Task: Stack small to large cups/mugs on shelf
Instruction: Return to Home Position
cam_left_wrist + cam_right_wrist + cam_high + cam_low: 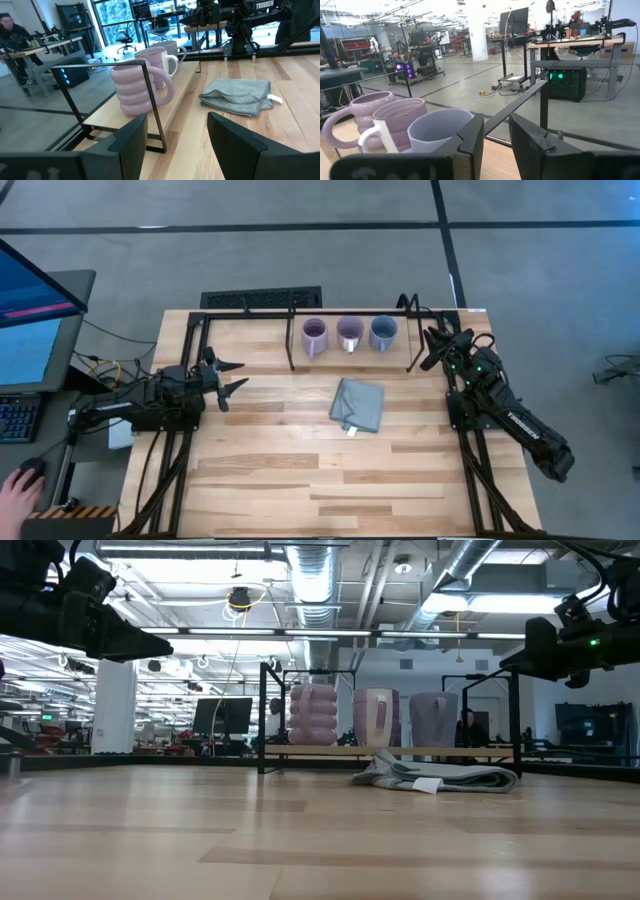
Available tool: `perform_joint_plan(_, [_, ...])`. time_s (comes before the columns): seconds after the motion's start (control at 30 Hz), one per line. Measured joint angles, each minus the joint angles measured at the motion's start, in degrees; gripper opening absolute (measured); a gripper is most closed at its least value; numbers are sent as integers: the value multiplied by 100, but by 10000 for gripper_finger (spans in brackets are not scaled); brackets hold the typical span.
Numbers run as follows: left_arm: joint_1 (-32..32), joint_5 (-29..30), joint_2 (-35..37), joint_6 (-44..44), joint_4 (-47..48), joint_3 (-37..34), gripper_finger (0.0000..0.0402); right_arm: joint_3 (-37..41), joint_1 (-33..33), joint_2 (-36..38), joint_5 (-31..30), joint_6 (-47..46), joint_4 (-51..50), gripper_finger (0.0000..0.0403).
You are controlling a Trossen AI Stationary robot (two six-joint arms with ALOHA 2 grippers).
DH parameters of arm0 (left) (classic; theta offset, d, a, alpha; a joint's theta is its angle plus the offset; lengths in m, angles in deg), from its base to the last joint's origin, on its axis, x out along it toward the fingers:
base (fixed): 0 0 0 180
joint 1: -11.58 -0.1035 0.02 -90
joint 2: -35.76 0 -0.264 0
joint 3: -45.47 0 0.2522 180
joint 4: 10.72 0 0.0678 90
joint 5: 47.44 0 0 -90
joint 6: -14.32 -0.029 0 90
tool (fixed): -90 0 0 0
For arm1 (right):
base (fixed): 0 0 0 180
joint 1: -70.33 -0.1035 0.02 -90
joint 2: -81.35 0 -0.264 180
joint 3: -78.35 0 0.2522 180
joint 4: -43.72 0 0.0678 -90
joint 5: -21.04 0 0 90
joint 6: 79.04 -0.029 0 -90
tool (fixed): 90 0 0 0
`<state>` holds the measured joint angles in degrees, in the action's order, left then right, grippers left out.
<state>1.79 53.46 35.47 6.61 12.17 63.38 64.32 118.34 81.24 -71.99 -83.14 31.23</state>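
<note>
Mugs (349,334) in row on shelf (407,308), left tool (243,375) and right tool (426,348) raised, parted, empty.

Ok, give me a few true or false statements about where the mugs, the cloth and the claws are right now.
1. The purple mug, pale lavender mug and blue-grey mug stand side by side on the shelf. True.
2. The blue-grey mug is in the middle. False: the pale lavender mug is; the blue-grey one stands at the end by the right claw.
3. The grey cloth lies on the table, in front of the shelf. True.
4. The left claw holds a mug. False: it is open and empty, apart from the shelf.
</note>
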Motion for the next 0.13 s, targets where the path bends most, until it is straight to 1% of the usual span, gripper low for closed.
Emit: perform_joint_plan(0.13, [1,0,0,0,0,0,199,0,-1,0,-1,0,-1,114])
